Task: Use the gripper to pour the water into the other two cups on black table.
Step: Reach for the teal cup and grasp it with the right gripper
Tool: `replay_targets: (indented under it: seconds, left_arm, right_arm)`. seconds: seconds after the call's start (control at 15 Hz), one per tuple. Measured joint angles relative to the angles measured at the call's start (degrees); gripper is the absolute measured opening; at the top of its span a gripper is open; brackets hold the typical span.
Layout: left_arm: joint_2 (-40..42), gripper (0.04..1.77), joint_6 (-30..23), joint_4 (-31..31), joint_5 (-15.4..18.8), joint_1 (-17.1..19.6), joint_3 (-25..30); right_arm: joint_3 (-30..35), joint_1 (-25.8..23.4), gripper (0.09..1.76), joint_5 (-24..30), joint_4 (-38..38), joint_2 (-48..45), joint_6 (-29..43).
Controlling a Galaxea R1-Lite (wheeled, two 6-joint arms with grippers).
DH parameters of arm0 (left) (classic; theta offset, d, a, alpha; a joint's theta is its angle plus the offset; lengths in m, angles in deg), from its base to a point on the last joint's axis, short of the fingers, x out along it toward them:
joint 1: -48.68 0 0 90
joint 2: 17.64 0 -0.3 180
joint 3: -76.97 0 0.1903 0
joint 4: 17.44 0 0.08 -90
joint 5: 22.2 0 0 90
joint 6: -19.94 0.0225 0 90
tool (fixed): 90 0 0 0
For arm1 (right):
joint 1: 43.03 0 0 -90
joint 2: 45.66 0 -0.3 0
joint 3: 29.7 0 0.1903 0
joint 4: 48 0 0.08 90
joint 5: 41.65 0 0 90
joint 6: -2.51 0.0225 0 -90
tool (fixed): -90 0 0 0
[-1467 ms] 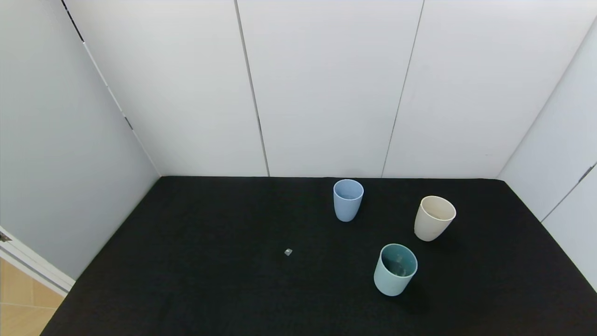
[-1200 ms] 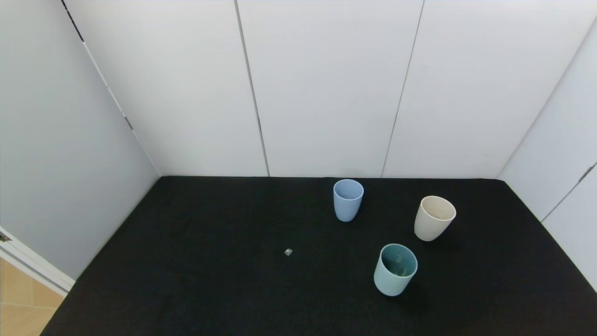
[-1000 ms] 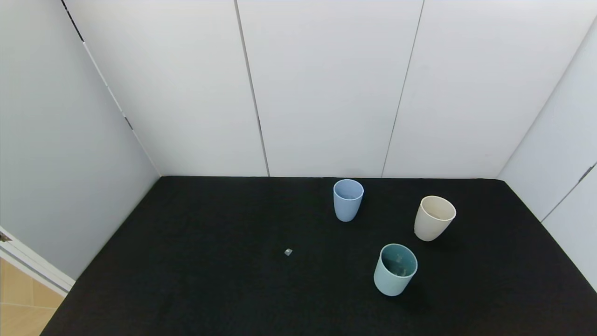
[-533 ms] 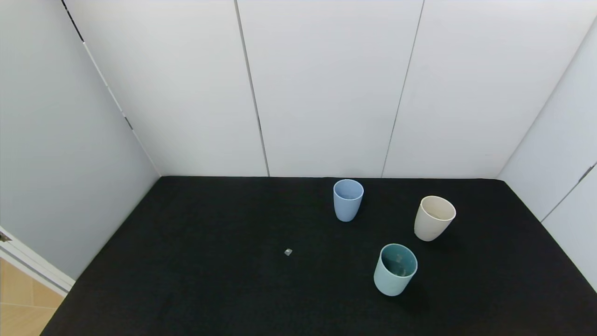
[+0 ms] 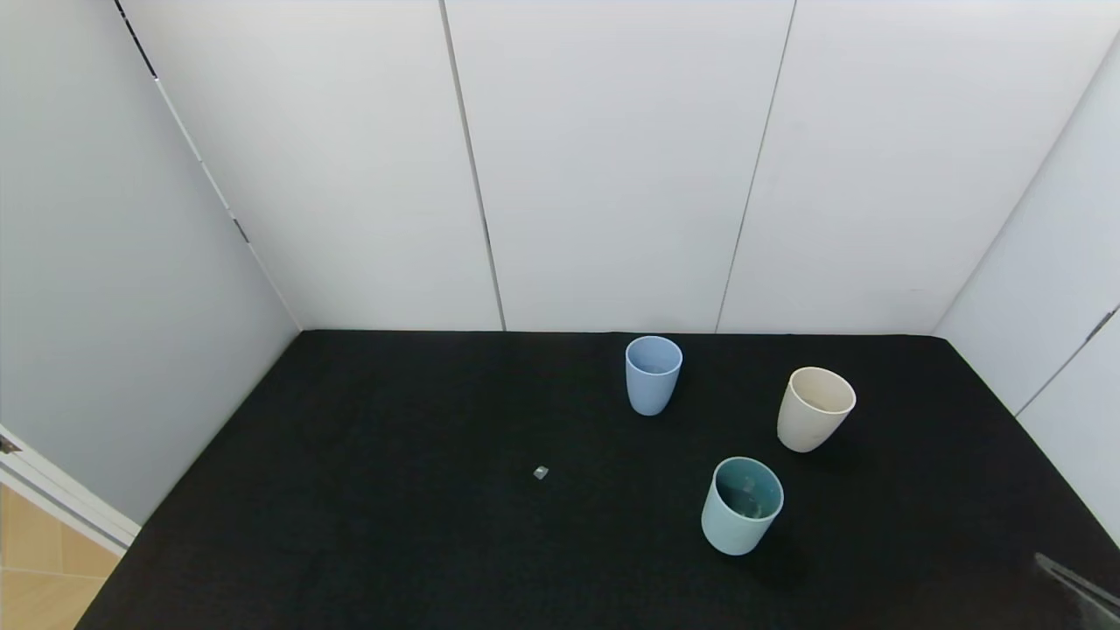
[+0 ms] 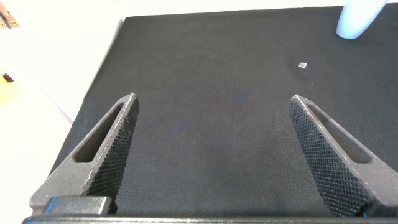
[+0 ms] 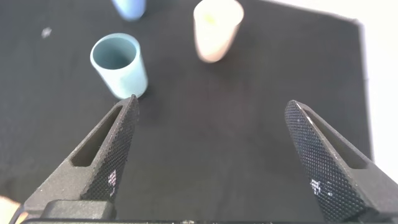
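Observation:
Three cups stand upright on the black table [image 5: 394,525]. The light blue cup [image 5: 653,374] is at the back, the cream-beige cup [image 5: 814,409] to its right, and the mint-green cup [image 5: 740,505] with a dark teal inside stands nearest. I cannot make out the water. My right gripper [image 7: 211,106] is open and empty above the table, short of the mint-green cup [image 7: 120,65] and the cream-beige cup [image 7: 216,28]; only a dark tip of it [image 5: 1078,584] enters the head view at the lower right. My left gripper [image 6: 212,99] is open and empty over the table's left part.
A small grey scrap [image 5: 541,472] lies on the table left of the cups; it also shows in the left wrist view [image 6: 303,65]. White panel walls enclose the table at the back and both sides. The table's left edge [image 6: 99,74] is near the left gripper.
A dark tip of the right arm has come into the head view at the lower right corner. The cups have not moved.

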Motion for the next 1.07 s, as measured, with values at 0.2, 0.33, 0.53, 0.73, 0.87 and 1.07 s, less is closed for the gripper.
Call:
replay_targets:
  seconds: [0.2, 0.33, 0.53, 0.73, 0.87, 1.07]
  left_arm:
    - [0.00, 1.72, -0.02, 0.02, 0.00, 0.00, 0.00]
    - [0.00, 1.72, 0.00, -0.01, 0.00, 0.00, 0.00]
    - [0.00, 1.72, 0.00, 0.00, 0.00, 0.00, 0.00]
    - [0.02, 1.72, 0.00, -0.01, 0.00, 0.00, 0.00]
    - [0.00, 1.72, 0.00, -0.01, 0.00, 0.00, 0.00]
    - [0.00, 1.72, -0.02, 0.00, 0.00, 0.00, 0.00]
  right_arm:
    - [0.37, 3.50, 1.71, -0.04, -6.86, 10.45, 0.18]
    - [1.13, 5.49, 1.71, -0.17, -12.32, 17.47, 0.29]
    - [3.34, 8.66, 1.71, -0.34, -21.44, 27.43, 0.30]
    - [5.62, 12.02, 1.71, -1.90, -29.44, 36.39, 0.20]
    - [6.58, 14.69, 1.71, -4.50, -35.04, 42.01, 0.16]
    - [7.74, 18.44, 1.71, -7.41, -43.72, 49.55, 0.27]
